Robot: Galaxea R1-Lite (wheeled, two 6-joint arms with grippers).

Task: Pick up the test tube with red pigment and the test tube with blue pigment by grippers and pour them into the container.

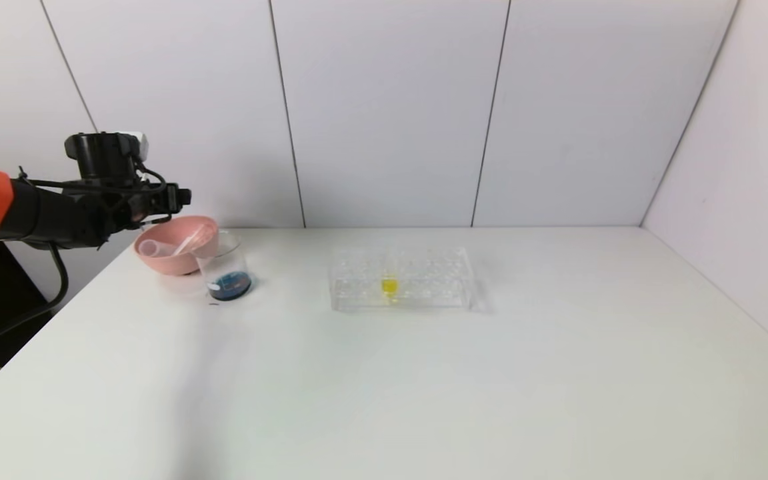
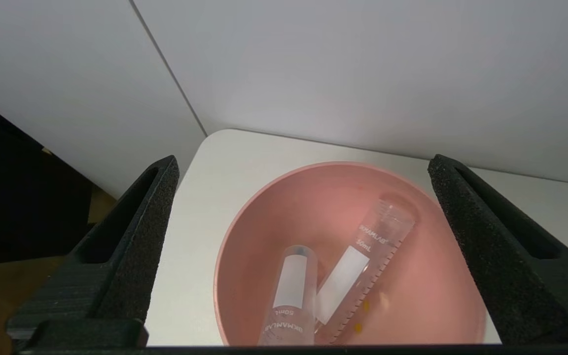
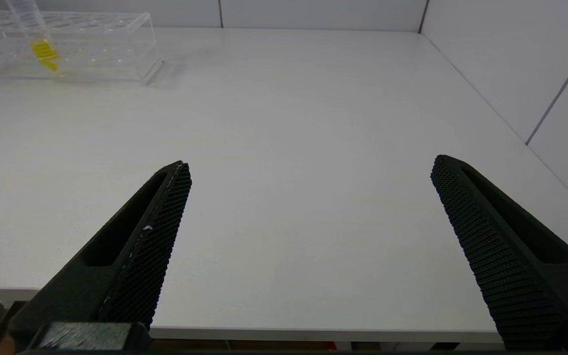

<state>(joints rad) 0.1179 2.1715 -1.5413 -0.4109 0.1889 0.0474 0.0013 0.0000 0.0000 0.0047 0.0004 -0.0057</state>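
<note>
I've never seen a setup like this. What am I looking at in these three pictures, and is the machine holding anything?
It is a robot with two arms, each ending in a two-fingered gripper. One picture looks down from its head; the other two come from cameras on its wrists.

On the white table stand a pink bowl, a clear glass container with dark blue liquid at its bottom, and a clear tube rack holding one tube with yellow liquid.

The left gripper hangs over the bowl with its fingers wide apart, holding nothing. Two emptied test tubes lie in the bowl below it. The right gripper, seen only by its own wrist camera, is open too, over the near edge of the table, empty.
</note>
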